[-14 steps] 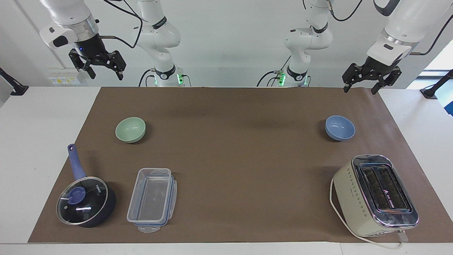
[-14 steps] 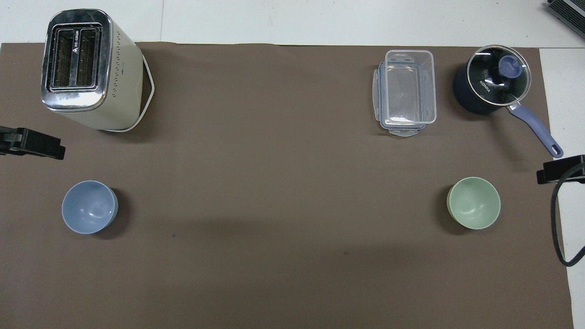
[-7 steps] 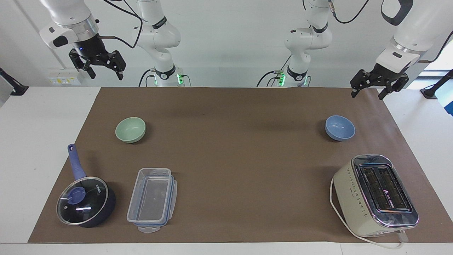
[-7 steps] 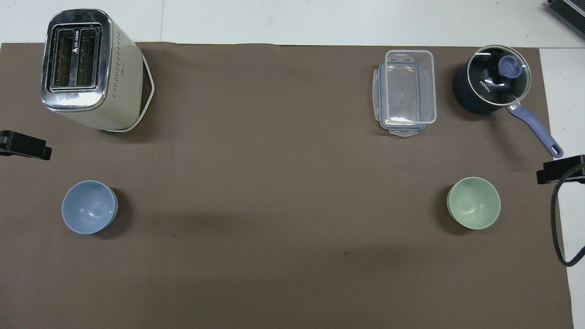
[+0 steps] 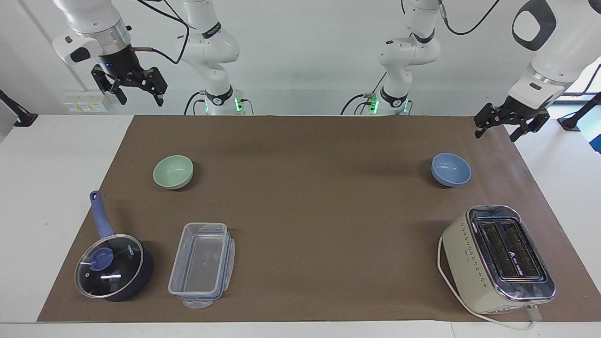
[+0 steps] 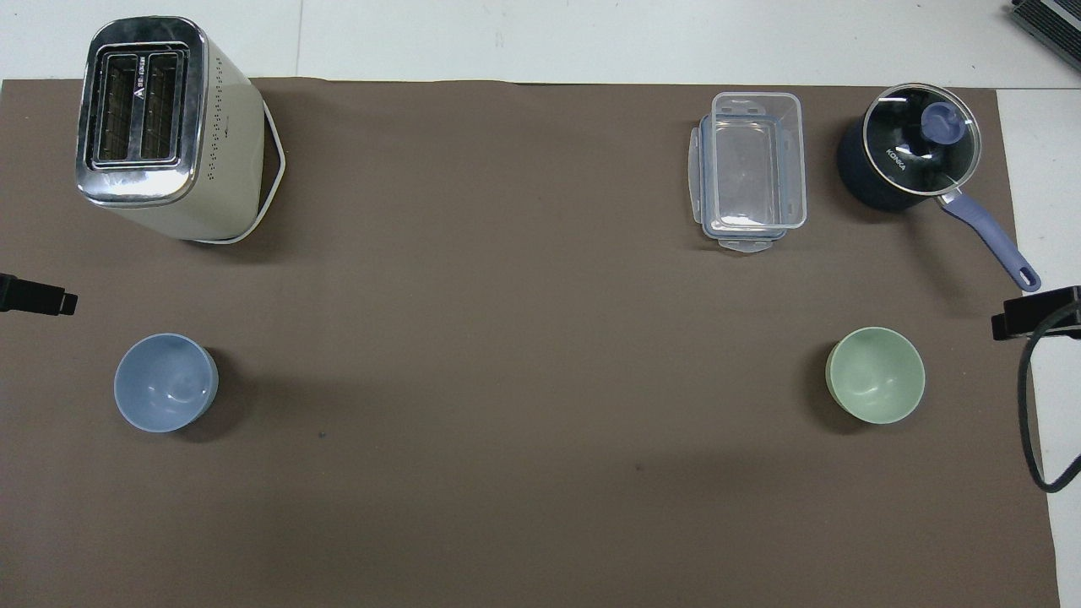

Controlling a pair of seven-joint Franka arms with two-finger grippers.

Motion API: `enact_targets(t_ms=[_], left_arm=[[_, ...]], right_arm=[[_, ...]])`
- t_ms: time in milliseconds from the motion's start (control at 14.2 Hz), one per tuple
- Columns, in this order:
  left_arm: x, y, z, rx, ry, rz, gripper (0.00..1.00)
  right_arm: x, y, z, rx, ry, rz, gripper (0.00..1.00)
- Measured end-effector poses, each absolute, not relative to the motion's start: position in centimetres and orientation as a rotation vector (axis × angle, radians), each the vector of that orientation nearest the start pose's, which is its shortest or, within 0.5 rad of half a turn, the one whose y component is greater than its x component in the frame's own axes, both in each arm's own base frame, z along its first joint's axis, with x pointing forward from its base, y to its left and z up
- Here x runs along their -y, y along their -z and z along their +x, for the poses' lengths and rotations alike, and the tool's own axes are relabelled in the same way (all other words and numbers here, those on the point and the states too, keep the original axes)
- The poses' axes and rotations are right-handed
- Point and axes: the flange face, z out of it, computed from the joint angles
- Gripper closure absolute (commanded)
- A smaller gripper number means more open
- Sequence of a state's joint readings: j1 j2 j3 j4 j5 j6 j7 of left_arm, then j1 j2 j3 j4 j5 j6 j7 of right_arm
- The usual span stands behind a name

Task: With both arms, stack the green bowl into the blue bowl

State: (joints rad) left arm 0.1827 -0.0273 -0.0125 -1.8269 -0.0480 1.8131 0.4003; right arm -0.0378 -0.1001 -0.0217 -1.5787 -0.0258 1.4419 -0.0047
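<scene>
Two small round bowls sitting upright and well apart on a brown mat covering the desk. Green bowl [image 5: 173, 172], pale mint, smooth and plain, resting toward the right arm's end, nearer to the robots than a dark lidded saucepan [image 5: 114, 266] and a clear plastic box [image 5: 202, 264]. Blue bowl [image 5: 450, 169], periwinkle, same size and shape, resting toward the left arm's end, nearer to the robots than a cream toaster [image 5: 498, 259] with a chrome top.

Right claw [image 5: 139, 96] hanging high over the desk's edge at its own end, fingers spread, gripping nothing; green bowl lying down and forward from it, closest to this arm. Left claw [image 5: 497, 132] hovering over the mat's corner near the blue bowl, probably spread and empty, though showing at a slant. Bowls being round, no long axis mattering; thin rims likely offering the only pinch point. Stacking not yet begun.
</scene>
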Motion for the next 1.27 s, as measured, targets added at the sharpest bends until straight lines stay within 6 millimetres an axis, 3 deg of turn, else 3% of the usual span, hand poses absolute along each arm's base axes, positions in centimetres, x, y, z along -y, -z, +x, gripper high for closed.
enact_targets(t_ms=[281, 984, 1265], left_arm=[[-11.9, -49.3, 53.5, -0.334, 0.031, -3.189, 0.0], [-14.9, -38.7, 48.7, -0.321, 0.037, -3.258, 0.0], [-15.4, -37.0, 47.8, -0.298, 0.041, -3.275, 0.0]], right_arm=[[3.4, -66.3, 50.8, -0.091, -0.059, -3.162, 0.0], [3.4, -66.3, 50.8, -0.091, -0.059, -3.162, 0.0], [3.4, -66.3, 50.8, -0.091, -0.059, -3.162, 0.0]])
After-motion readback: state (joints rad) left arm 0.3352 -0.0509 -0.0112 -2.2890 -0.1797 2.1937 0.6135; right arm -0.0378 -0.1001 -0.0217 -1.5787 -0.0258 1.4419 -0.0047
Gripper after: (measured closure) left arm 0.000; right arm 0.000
